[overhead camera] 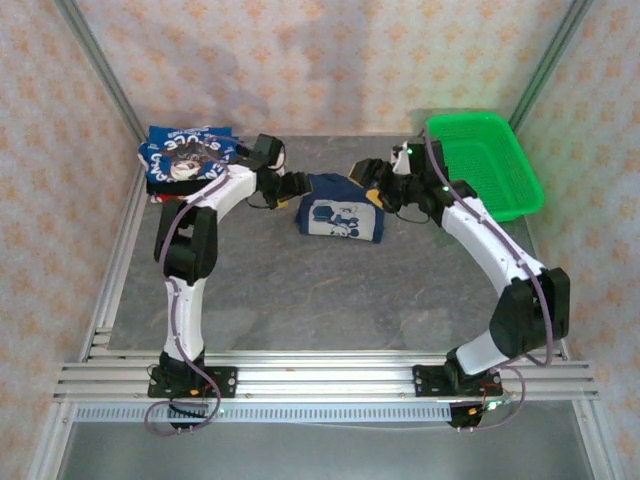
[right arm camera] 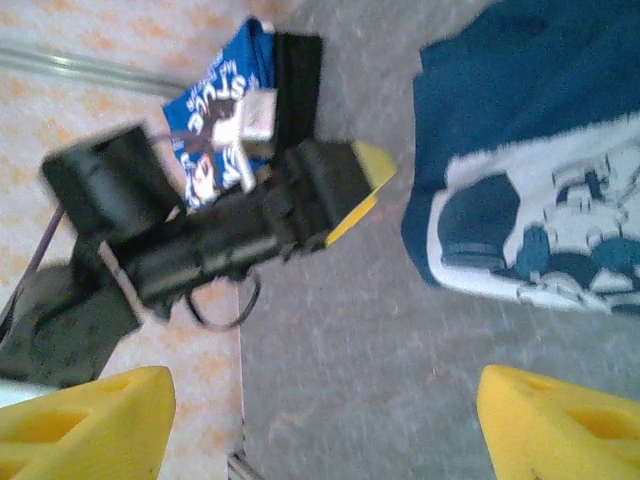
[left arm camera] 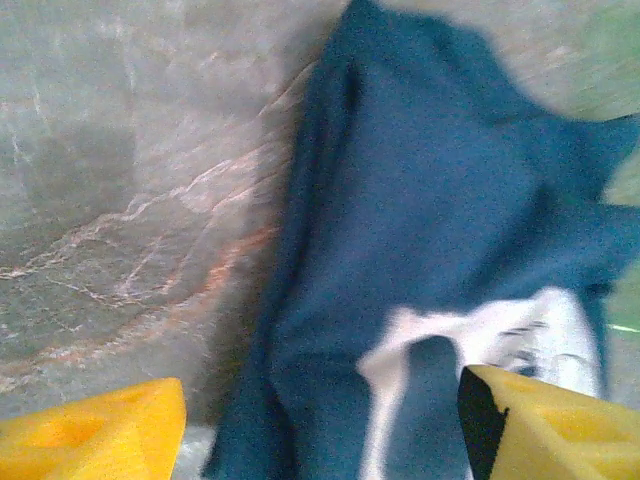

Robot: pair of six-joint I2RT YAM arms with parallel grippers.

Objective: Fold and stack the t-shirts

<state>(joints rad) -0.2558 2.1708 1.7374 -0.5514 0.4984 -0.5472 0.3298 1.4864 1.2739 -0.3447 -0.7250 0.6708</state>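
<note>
Soft rumpled navy t-shirt (overhead camera: 340, 217) on veined table (overhead camera: 300, 300)

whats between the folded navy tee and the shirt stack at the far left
The left gripper, over bare table, lies between the navy tee and the stack; the top view shows it.

This is a robotics lab test cell rather than a home. Two white-and-black jointed robot arms, the left (overhead camera: 185, 250) and the right (overhead camera: 500, 265), are bolted to silver slotted aluminium rails (overhead camera: 320, 378) at the near edge of a grey stone-patterned tabletop (overhead camera: 300, 295). Slanting aluminium frame posts (overhead camera: 100, 70) hold pale panels printed with orange floral wallpaper (overhead camera: 300, 60), boxing in the work area.
</note>
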